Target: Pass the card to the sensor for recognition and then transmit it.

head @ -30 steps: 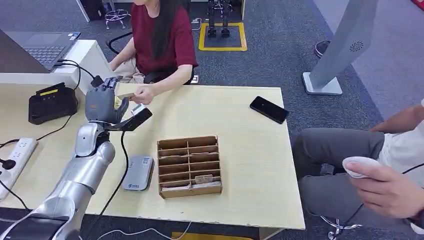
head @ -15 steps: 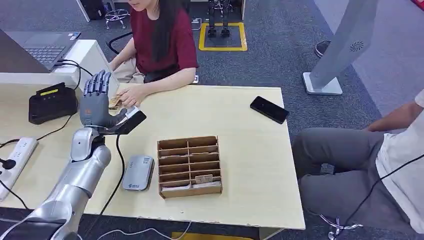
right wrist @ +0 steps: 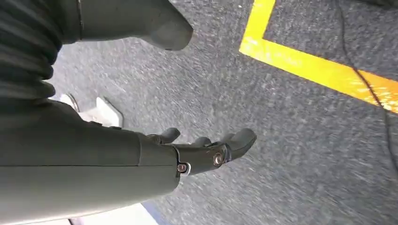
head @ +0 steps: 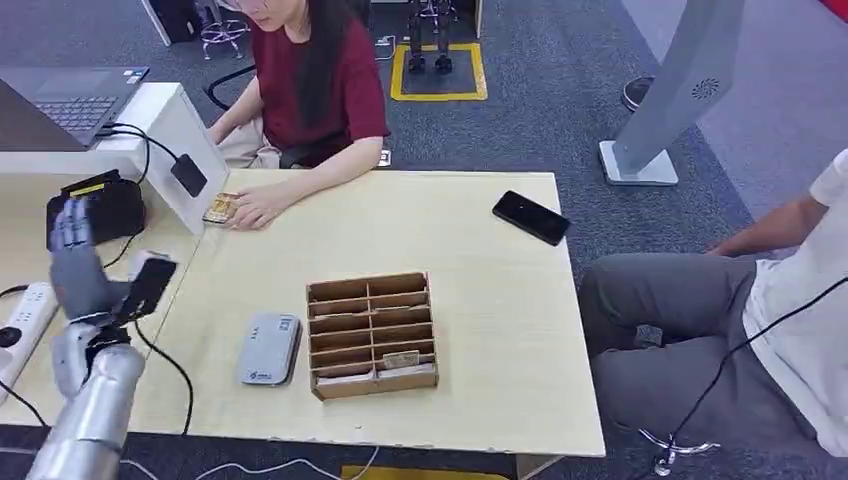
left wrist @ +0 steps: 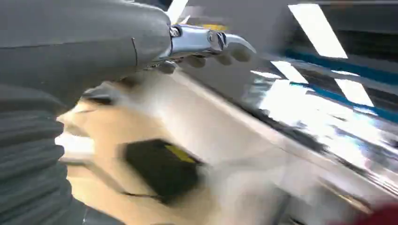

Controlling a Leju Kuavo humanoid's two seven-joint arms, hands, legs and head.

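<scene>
Gold card point(head: 219, 208) lies under the person's hand point(head: 252, 207) at the table's point(head: 480, 300) far edge, handed over; the left hand point(head: 75, 268) hangs empty, fingers spread, as does the right hand point(right wrist: 206, 152).

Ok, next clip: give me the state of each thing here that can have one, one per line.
left hand: open, raised, holding nothing
right hand: open, hanging over the floor
card: on the table under the person's hand
wooden organizer: upright, a card in a front slot
phone: flat, screen dark
laptop: lid open
</scene>
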